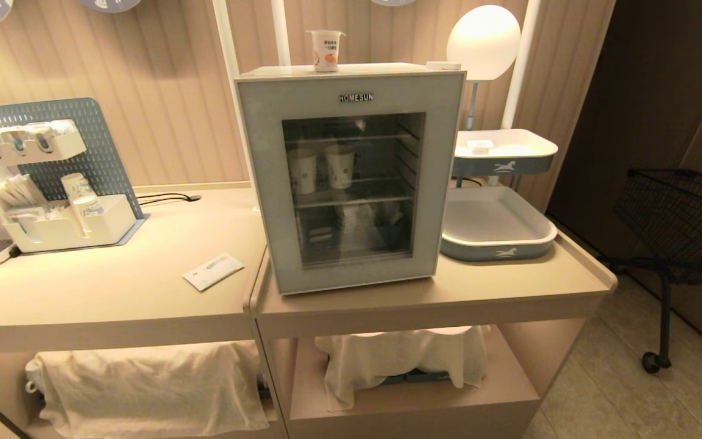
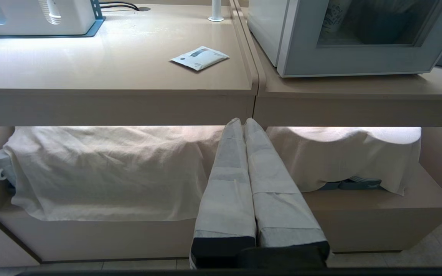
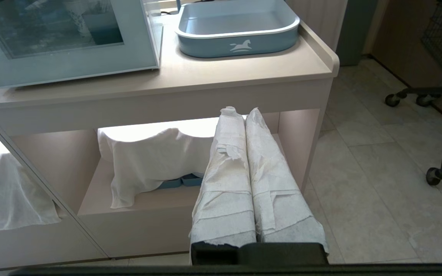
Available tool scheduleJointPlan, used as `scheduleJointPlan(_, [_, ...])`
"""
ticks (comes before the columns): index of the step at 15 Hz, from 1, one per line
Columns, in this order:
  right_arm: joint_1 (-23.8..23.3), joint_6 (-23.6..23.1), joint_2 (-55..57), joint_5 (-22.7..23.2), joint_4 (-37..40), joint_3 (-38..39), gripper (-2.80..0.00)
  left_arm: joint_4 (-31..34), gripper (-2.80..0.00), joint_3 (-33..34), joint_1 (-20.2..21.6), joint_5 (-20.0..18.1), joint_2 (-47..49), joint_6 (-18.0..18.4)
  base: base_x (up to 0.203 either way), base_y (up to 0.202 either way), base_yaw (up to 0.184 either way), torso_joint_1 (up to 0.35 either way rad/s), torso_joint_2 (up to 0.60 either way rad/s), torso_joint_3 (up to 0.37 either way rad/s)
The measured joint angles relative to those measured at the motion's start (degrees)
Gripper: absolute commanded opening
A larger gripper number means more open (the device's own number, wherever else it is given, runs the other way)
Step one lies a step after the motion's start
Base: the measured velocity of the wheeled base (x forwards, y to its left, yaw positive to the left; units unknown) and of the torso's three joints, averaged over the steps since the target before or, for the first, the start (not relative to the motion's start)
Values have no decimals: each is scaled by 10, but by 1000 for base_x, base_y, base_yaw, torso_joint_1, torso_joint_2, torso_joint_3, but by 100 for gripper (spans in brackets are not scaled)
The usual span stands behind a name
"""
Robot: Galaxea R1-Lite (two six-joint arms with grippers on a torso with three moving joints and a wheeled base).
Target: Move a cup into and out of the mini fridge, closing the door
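Below the desk (image 2: 113, 92) edge you have the left tool (image 2: 243, 123), fingers pressed together, empty. Right tool (image 3: 239, 113) same, also low. Up beyond both: mini fridge (image 1: 351, 82), door (image 1: 351, 183) closed, cup (image 1: 326, 50) on its top.

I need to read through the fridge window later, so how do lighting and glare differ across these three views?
Head view: warm amber light, the door glass dim but the paper cups behind it readable, straight edges bowing toward the frame corners. Left wrist view: cooler light, a bright glare band on the counter. Right wrist view: the under-counter light washes out the top of the cloth.
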Motion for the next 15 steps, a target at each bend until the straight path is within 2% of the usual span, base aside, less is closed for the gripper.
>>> scheduleJointPlan(15, [0, 0, 0, 0, -4, 1, -280, 0, -280, 0, 0, 0, 0, 0, 0, 0, 0, 0, 0, 0])
